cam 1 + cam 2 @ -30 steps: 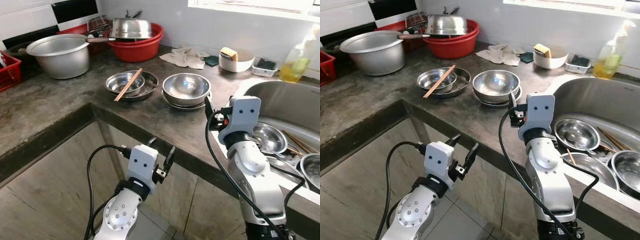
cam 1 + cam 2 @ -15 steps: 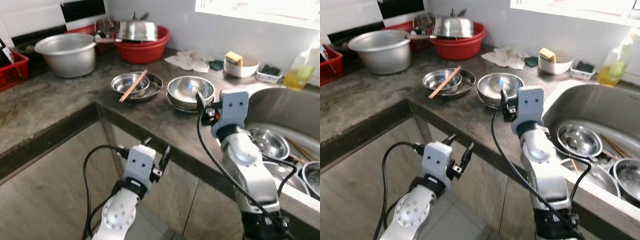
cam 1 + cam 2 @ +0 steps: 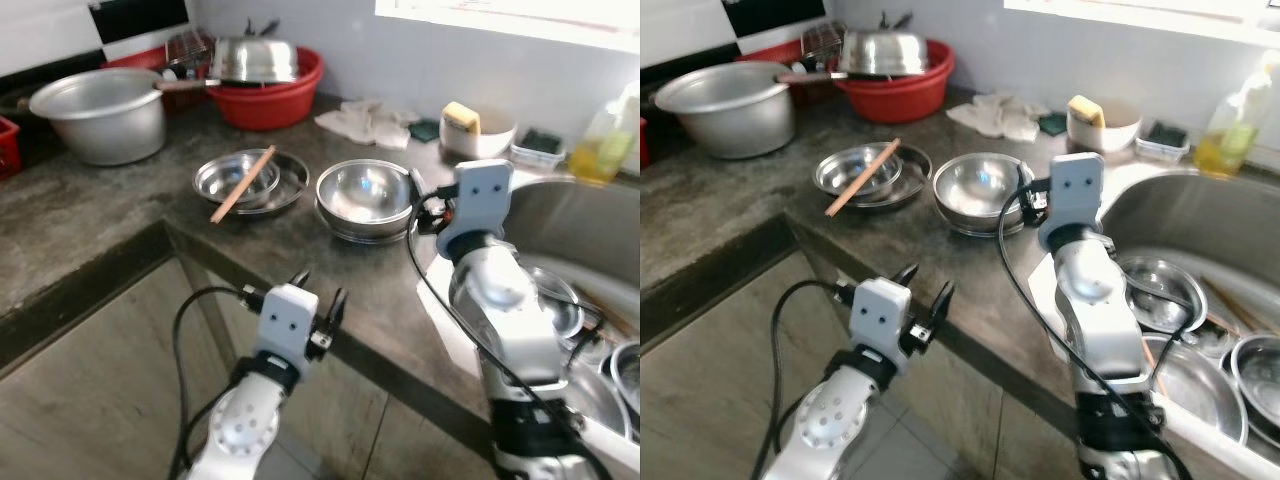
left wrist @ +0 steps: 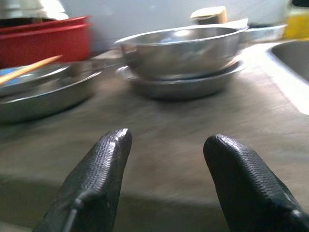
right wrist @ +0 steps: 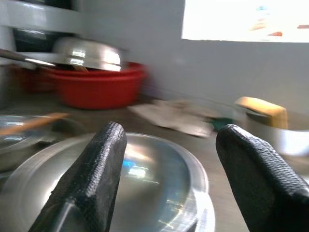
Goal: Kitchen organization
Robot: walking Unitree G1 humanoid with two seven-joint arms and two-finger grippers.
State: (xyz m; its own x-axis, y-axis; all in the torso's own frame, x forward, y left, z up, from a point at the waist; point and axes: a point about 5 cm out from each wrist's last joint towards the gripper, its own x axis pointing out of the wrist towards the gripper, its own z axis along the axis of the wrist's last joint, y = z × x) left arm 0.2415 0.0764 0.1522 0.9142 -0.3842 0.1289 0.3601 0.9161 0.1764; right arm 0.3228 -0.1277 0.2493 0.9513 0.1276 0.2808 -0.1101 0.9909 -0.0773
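Right gripper (image 5: 166, 169): fingers spread, just above the steel bowl (image 3: 365, 192).
Left gripper (image 4: 166, 159): fingers spread, at the counter (image 3: 110, 215) edge, well short of it.

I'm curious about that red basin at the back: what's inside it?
An upturned steel bowl sits in the red basin, hiding most of the inside. A handle pokes out over the rim toward the big aluminium pot. Whatever lies beneath is covered.
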